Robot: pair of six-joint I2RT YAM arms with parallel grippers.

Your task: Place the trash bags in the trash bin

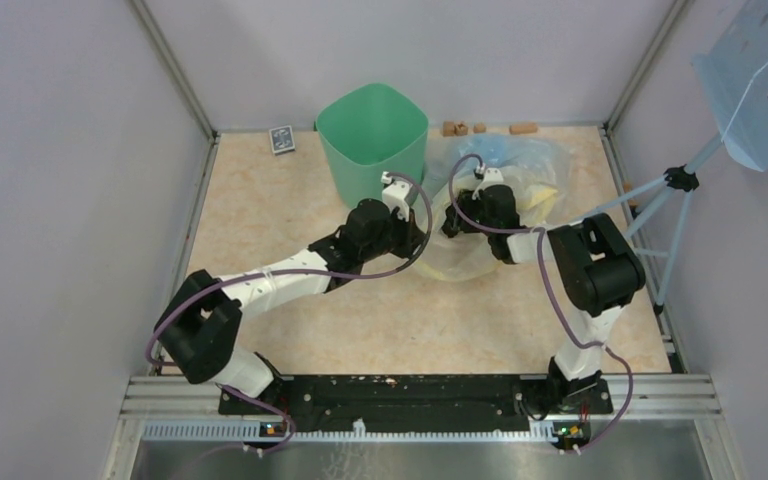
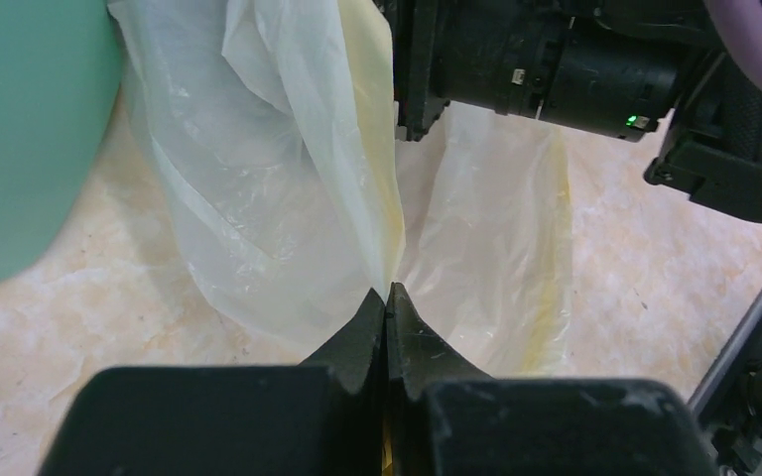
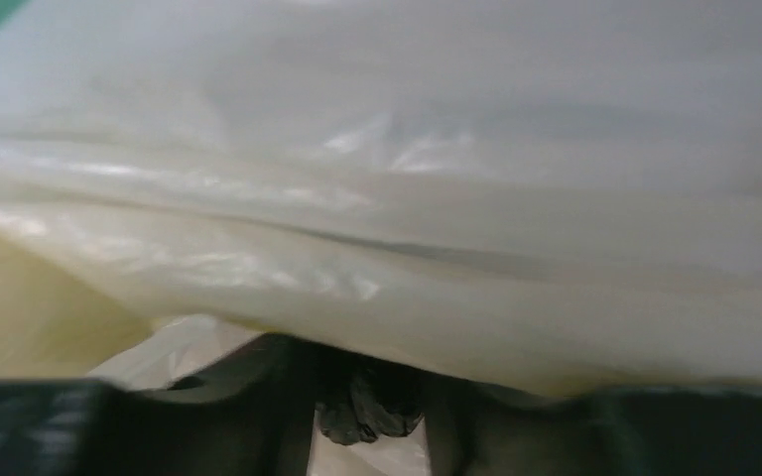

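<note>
The mint-green trash bin (image 1: 372,140) stands upright at the back centre; its wall fills the left edge of the left wrist view (image 2: 20,129). My left gripper (image 2: 388,293) is shut, pinching a fold of the pale translucent yellowish plastic heap (image 2: 288,198) lying right of the bin (image 1: 520,180). In the top view the left gripper (image 1: 418,236) sits at the heap's left edge. My right gripper (image 1: 453,226) faces it, buried in the heap. In the right wrist view pale plastic (image 3: 407,198) covers the fingertips, and a small wad of crinkly black trash bag (image 3: 367,416) sits between the fingers.
A small blue box (image 1: 281,139) lies left of the bin at the back wall. Small brown pieces (image 1: 455,128) lie along the back edge. A light-blue perforated panel (image 1: 760,90) on a stand hangs over the right side. Frame walls enclose the table.
</note>
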